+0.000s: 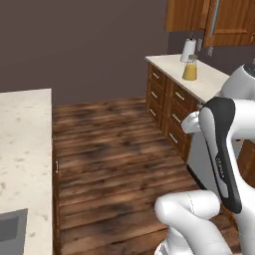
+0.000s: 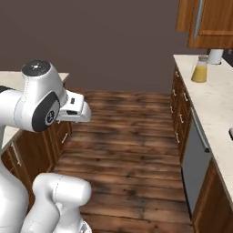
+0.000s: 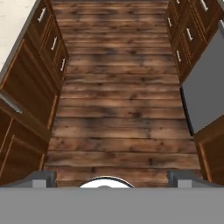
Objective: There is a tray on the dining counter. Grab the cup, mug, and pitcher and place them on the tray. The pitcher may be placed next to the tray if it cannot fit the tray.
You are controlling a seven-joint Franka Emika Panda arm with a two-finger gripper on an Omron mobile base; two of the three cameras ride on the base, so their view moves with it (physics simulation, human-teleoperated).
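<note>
A: Start close in. What does the hand view give?

B: The tool hangs over the dark, streaky plank floor, pointing down the aisle. Its two small grey fingertips stand wide apart at the bottom edge, released, with nothing between them. Brown wooden cabinet fronts with pale bar handles run along one side, and a flat grey appliance panel along the other.

A: And the base views?

B: They show what the hand view leaves out: the white arm with dark joints, folded up in the foreground. In the left base view a broad beige speckled stone bench sits close on the left, a grey recess cut into its near corner.

A: Where is the pitcher?

B: Far off, on the narrower speckled bench along the right wall, near its far end. It is a clear conical glass pitcher holding orange liquid, with a round brownish lid, standing upright. Just beside it, towards the wall, is a white paper towel roll. The right base view shows the same pitcher from the other side, well apart from the arm.

A: Beyond that?

B: Wooden upper cabinets and a plain dull brown-grey wall.
</note>
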